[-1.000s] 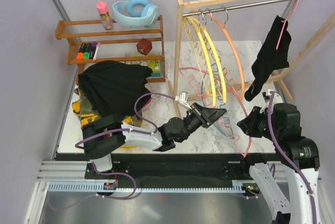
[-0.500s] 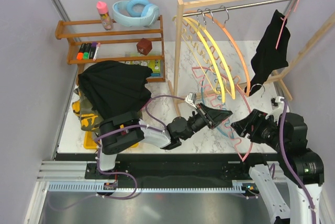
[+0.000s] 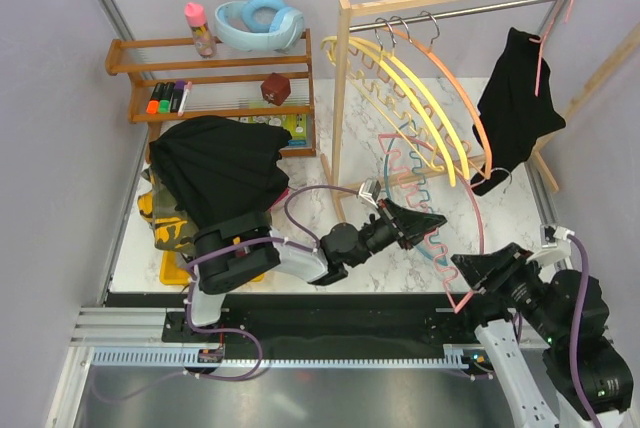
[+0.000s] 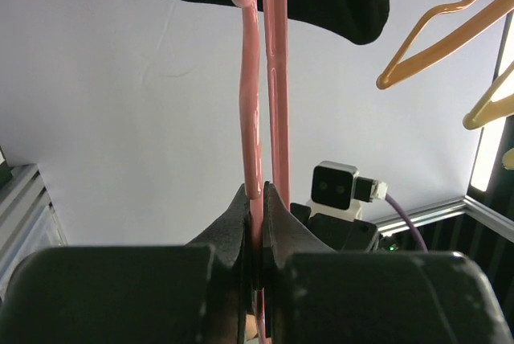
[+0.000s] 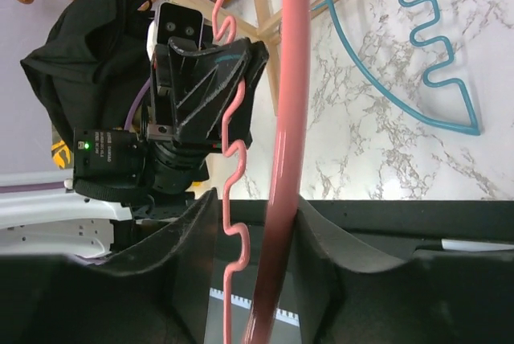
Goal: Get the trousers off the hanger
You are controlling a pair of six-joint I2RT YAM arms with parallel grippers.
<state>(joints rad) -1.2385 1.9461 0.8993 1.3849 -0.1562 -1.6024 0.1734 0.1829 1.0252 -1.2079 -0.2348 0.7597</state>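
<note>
Pinching left tool [image 4: 259, 199]: clamped on pink hanger [image 4: 277, 79], steadying it.
Right tool [image 5: 259, 199]: parted astride hanger, unclamped.
Trousers [image 3: 515, 98]: black, hung high on hanger, awaiting removal.

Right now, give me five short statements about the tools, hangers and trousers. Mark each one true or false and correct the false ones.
1. The left tool is shut on a pink hanger. True.
2. The right tool is clamped fully shut. False: its jaws stand apart, with the pink hanger's bar running between them.
3. Black trousers hang at the right end of the rail. True.
4. No bare hangers are on the rail. False: yellow hangers and an orange hanger hang there empty.
5. A heap of black cloth lies left of the rack. True.
</note>
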